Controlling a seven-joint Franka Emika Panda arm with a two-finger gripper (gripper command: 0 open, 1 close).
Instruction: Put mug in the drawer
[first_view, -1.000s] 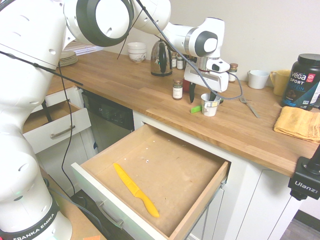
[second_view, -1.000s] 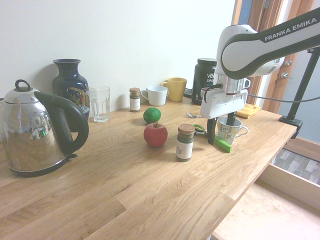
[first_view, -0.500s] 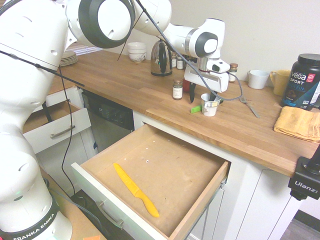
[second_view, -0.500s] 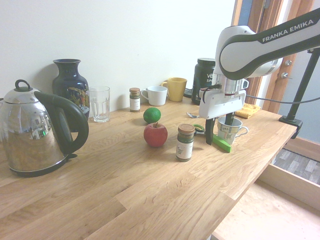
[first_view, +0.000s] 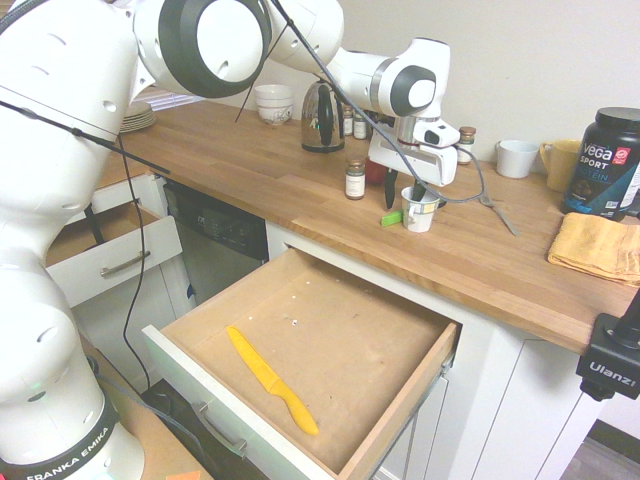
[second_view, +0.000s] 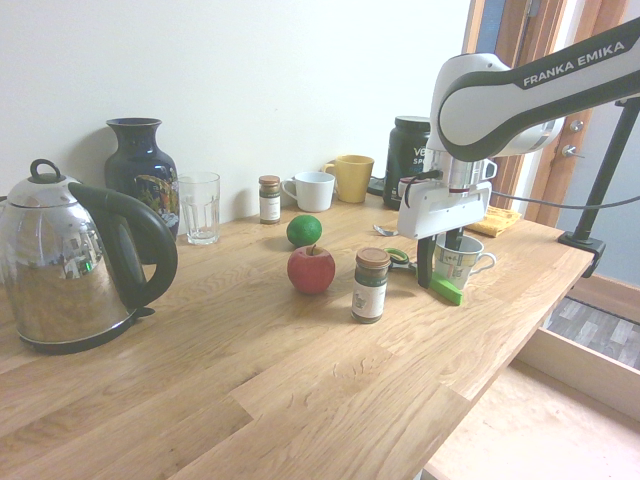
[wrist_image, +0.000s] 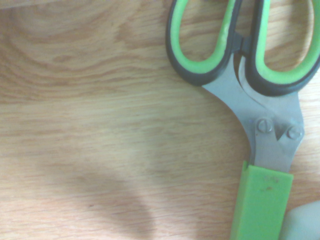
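The mug (first_view: 420, 210) (second_view: 458, 262), small and white with a printed band, stands on the wooden counter (first_view: 250, 160) behind the open drawer (first_view: 330, 330). My gripper (first_view: 404, 192) (second_view: 438, 258) points straight down at it. One finger reaches inside the cup, the other hangs just outside its wall. The jaws are open with a small gap to the wall. The mug's handle points to the right in the second exterior view. In the wrist view a pale blur of the mug (wrist_image: 302, 225) sits by green-handled scissors (wrist_image: 250, 100).
A yellow knife (first_view: 270, 378) lies in the drawer. The scissors (second_view: 445, 290) lie against the mug's base. Close by are a spice jar (second_view: 371, 285), an apple (second_view: 311, 269) and a lime (second_view: 304, 230). A smaller drawer (first_view: 110, 255) stands open at the left.
The jaws have narrowed around the mug's wall, the outer finger moving closer to the cup. The arm and the mug have stayed in place.
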